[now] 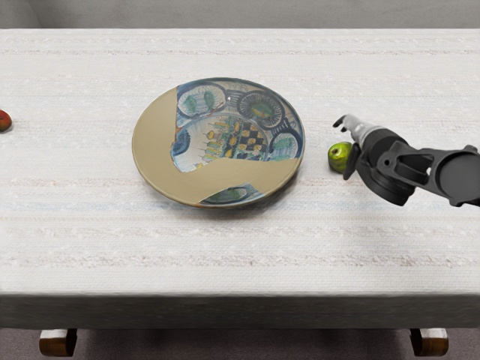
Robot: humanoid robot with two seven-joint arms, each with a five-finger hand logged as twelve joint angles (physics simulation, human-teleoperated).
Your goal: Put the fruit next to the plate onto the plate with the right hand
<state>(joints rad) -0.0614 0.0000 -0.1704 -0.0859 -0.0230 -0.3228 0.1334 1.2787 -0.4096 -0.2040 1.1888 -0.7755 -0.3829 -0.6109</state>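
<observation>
Beside the plate [154, 146] on the bench [240, 255], fruit [339, 157] unlifted, right hand [373, 152] against it, fingers [349, 122] open or gripping, cannot tell; transfer remains.

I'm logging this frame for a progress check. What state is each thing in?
plate: flat on the table, nothing on it.
green fruit: on the table, right of the plate, not on it.
right hand: at the fruit's right side; grasp unclear.
red object: at the picture's left edge, partly cut off.
</observation>
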